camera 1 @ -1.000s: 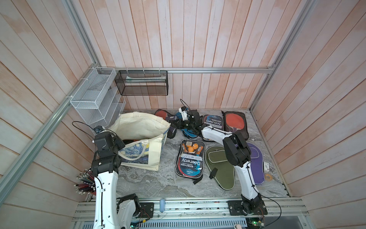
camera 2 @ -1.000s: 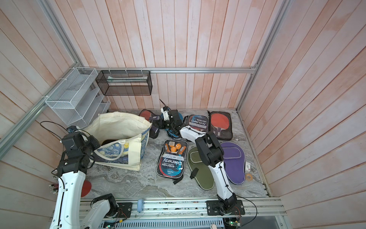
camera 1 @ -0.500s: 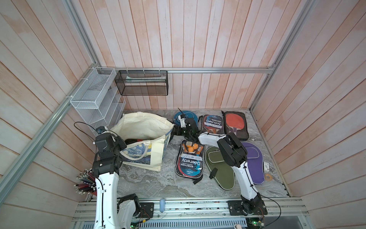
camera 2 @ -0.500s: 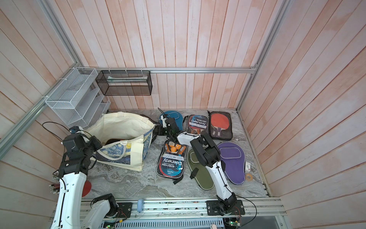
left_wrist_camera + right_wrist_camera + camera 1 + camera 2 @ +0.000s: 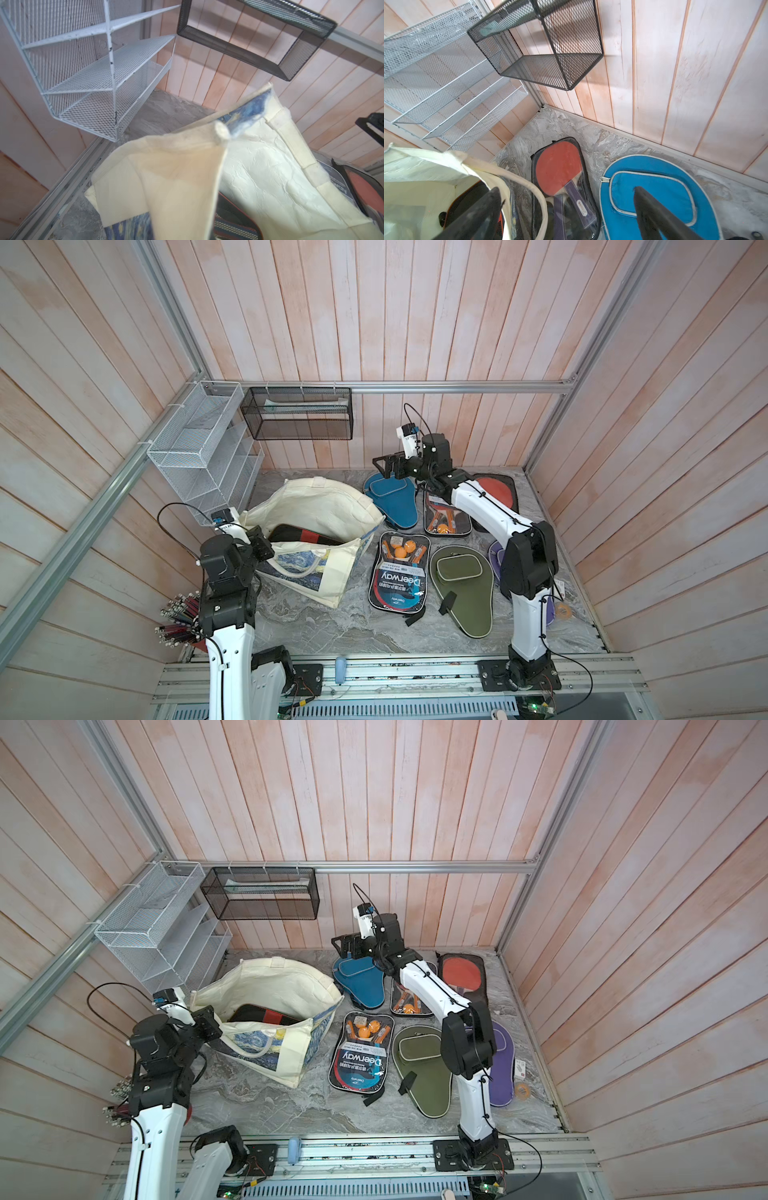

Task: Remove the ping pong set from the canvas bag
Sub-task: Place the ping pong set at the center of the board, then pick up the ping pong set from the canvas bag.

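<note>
Bright even daylight, soft shadows, blurred wrist foregrounds

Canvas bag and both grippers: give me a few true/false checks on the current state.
1. The left gripper is shut on the rim of the canvas bag. True.
2. The right gripper holds the blue case. False: its jaws stand open and empty, raised near that case.
3. The bag is empty. False: a dark case with a red patch lies inside.
4. The green case lies on the table beside the Deerway set. True.
5. The black mesh basket sits on the table. False: it hangs on the back wall.
</note>
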`<control>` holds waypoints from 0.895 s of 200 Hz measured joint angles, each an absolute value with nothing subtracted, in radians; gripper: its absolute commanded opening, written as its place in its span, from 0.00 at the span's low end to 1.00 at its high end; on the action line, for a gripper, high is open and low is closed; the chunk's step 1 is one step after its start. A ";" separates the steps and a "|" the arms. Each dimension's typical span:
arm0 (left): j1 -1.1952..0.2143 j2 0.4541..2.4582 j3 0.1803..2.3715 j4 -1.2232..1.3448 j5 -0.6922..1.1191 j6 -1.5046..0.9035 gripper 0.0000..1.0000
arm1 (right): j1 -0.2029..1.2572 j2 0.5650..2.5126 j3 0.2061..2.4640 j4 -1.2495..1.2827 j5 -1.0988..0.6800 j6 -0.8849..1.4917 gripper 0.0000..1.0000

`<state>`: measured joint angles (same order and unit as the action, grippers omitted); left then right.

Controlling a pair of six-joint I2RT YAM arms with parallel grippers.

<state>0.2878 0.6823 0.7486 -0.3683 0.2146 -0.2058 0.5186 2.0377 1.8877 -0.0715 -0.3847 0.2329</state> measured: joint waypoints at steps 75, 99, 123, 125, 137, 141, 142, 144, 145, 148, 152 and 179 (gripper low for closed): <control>0.287 0.573 0.671 -0.245 0.396 -0.173 0.00 | 0.635 1.986 2.084 -0.501 -0.631 -0.188 1.00; 0.287 0.593 0.670 -0.221 0.414 -0.173 0.00 | 0.746 1.957 2.019 -0.529 -0.664 -0.229 1.00; 0.287 0.598 0.661 -0.199 0.415 -0.176 0.00 | 0.834 1.958 1.890 -0.500 -0.668 -0.208 0.99; 0.287 0.599 0.659 -0.198 0.415 -0.176 0.00 | 0.840 1.960 1.880 -0.497 -0.668 -0.203 0.99; 0.287 0.603 0.655 -0.187 0.414 -0.176 0.00 | 0.864 1.985 1.834 -0.480 -0.668 -0.161 0.99; 0.287 0.605 0.654 -0.184 0.414 -0.177 0.00 | 0.869 1.995 1.827 -0.476 -0.665 -0.147 0.99; 0.287 0.606 0.654 -0.184 0.414 -0.177 0.00 | 0.870 2.001 1.825 -0.475 -0.664 -0.142 0.99; 0.287 0.606 0.654 -0.184 0.414 -0.177 0.00 | 0.872 2.010 1.824 -0.474 -0.663 -0.131 0.99; 0.287 0.607 0.654 -0.183 0.414 -0.177 0.00 | 0.872 2.013 1.824 -0.474 -0.662 -0.128 0.99; 0.287 0.609 0.654 -0.182 0.414 -0.178 0.00 | 0.874 2.023 1.824 -0.471 -0.659 -0.117 0.99; 0.287 0.611 0.654 -0.179 0.414 -0.179 0.00 | 0.875 2.043 1.825 -0.468 -0.655 -0.100 0.99; 0.287 0.622 0.654 -0.172 0.409 -0.184 0.00 | 0.871 2.187 1.887 -0.483 -0.615 -0.008 0.99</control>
<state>0.2871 0.6224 0.6537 -0.1722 0.4091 -0.1844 0.8715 2.1872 1.8866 -0.4828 -0.6147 -0.0082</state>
